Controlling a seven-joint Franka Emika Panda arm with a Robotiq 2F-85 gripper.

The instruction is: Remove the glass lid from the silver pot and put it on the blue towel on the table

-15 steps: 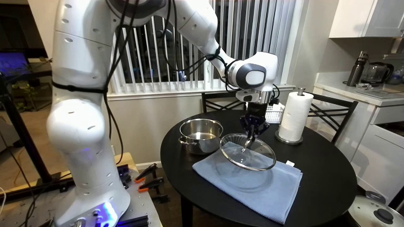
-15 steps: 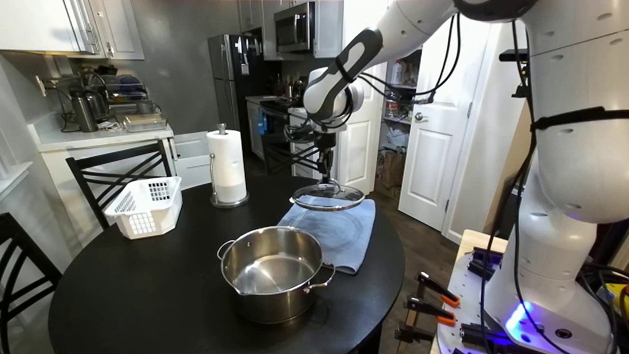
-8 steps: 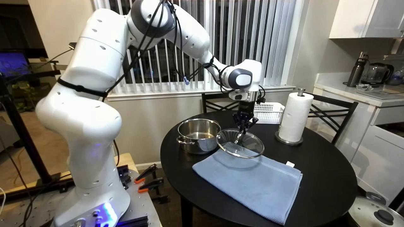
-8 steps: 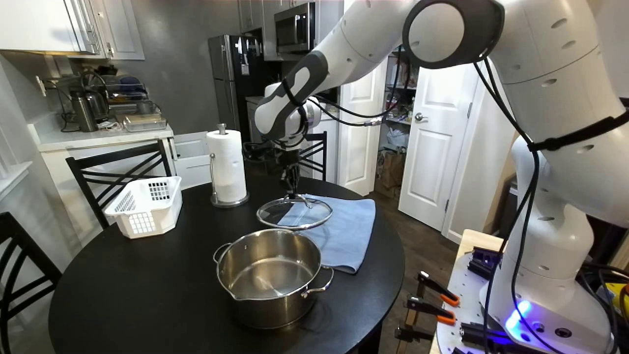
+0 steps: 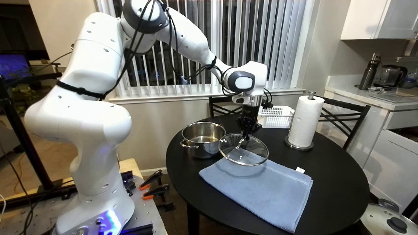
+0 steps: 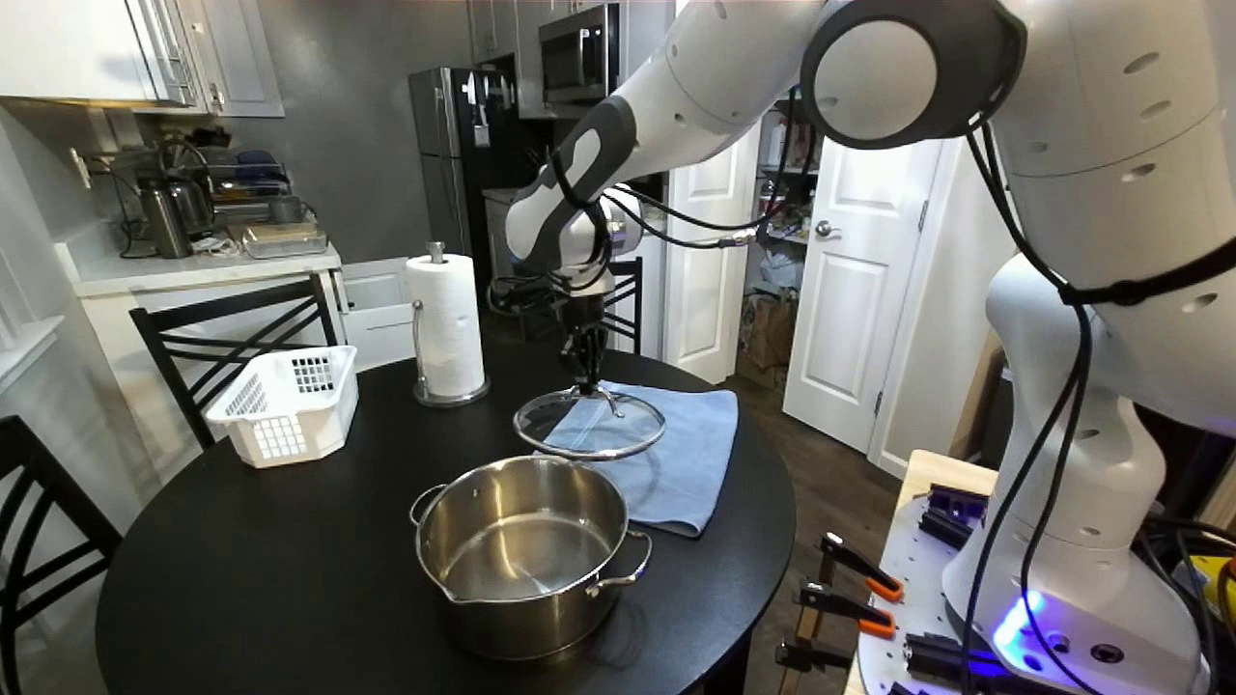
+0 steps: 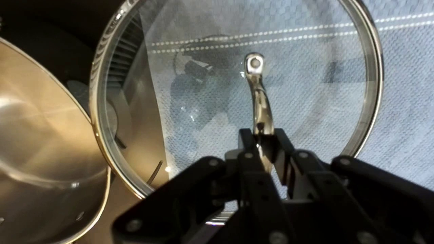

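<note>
The glass lid (image 5: 251,152) hangs just above the blue towel (image 5: 271,192), and a shadow falls on the cloth below it. It overlaps the towel's pot-side end and some bare table. My gripper (image 5: 245,135) is shut on the lid's curved metal handle; the wrist view shows the handle between the fingertips (image 7: 262,131). There the lid (image 7: 210,112) meets or overlaps the rim of the silver pot (image 7: 34,203); contact is unclear. The pot (image 6: 526,618) stands uncovered beside the towel (image 6: 690,463) on the black round table (image 6: 290,569). The lid also shows in that exterior view (image 6: 599,427).
A paper towel roll on a stand (image 5: 306,122) and a white basket (image 5: 276,117) stand on the table; both also show in an exterior view, the roll (image 6: 446,328) and the basket (image 6: 294,410). Black chairs (image 6: 232,333) stand around the table.
My gripper carried the lid lower and towards the pot, from over the towel's middle to its pot-side end. The pot has shifted slightly away from the towel. In the last half second the movement continues.
</note>
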